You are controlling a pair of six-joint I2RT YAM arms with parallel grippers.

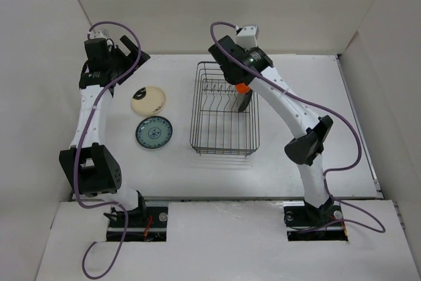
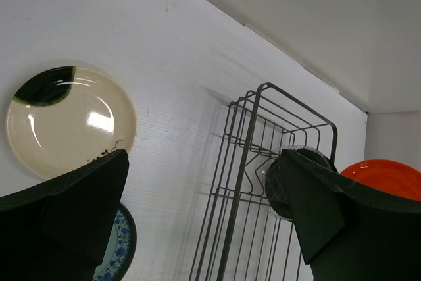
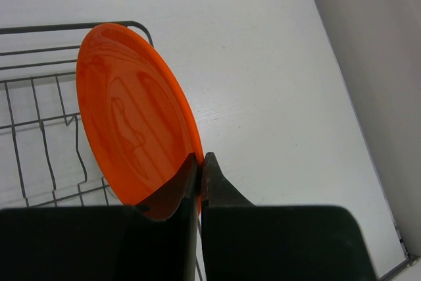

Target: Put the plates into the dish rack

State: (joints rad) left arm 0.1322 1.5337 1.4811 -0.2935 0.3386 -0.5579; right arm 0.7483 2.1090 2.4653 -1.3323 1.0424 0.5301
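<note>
White table boxed in by plain white walls.
The matte white tabletop fills the middle of the top view. A back wall crosses the upper frame, and side walls slant down the left and right edges. A pale metal strip runs along the table's lower edge, and a flat white board spans the bottom of the frame. A few faint specks mark the tabletop in both wrist views.
</note>
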